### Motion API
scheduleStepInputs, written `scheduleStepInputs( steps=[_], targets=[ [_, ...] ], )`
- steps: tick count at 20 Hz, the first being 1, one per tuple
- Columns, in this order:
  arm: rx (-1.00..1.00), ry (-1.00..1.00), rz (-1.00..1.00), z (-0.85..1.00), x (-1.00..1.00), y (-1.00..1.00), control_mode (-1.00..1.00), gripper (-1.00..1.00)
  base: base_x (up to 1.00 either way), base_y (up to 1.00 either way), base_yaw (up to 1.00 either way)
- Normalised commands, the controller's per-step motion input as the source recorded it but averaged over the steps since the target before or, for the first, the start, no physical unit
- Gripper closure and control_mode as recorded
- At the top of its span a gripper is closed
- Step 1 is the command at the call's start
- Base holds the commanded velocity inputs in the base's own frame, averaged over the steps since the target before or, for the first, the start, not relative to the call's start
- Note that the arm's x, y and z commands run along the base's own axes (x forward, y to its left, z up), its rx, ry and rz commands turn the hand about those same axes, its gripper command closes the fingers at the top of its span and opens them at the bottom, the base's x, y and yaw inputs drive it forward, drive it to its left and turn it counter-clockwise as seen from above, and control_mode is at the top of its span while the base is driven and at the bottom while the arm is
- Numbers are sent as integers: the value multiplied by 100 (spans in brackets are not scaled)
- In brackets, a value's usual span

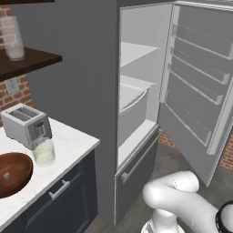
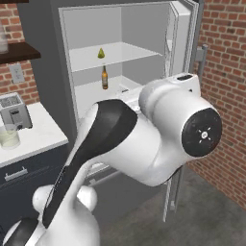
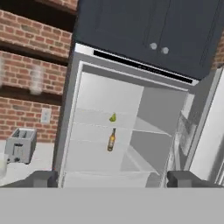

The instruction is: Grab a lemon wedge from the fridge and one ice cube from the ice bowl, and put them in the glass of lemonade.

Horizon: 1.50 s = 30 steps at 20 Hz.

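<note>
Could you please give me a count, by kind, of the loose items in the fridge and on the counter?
Lemon wedge: 1
Brown bottle: 1
Toaster: 1
Glass of lemonade: 1
Wooden ice bowl: 1
Ice cube: 1
Total: 6

My marble counter (image 1: 68, 150) carried toaster (image 1: 25, 124), lemonade glass (image 1: 43, 151) and wooden ice bowl (image 1: 13, 173). The fridge shelf (image 2: 120, 54) held what looked like the lemon wedge (image 2: 101, 53).
</note>
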Motion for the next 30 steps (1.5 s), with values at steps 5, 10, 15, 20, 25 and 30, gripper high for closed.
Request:
scheduleStepInputs(
  steps=[5, 10, 15, 20, 25, 30],
  targets=[
    [-35, 31, -28, 0, 34, 100, -100, -100, 0, 0, 0],
    [-29, 29, -35, 0, 74, 98, -100, -100, 0, 0, 0],
    [-35, 36, -44, 0, 98, 66, -100, -100, 0, 0, 0],
    [-35, 34, -41, -7, 100, 14, -100, -100, 0, 0, 0],
    [-28, 33, -37, -26, 100, -7, -100, -100, 0, 0, 0],
    [-15, 26, -33, -52, 90, -51, -100, -100, 0, 0, 0]
  ],
)
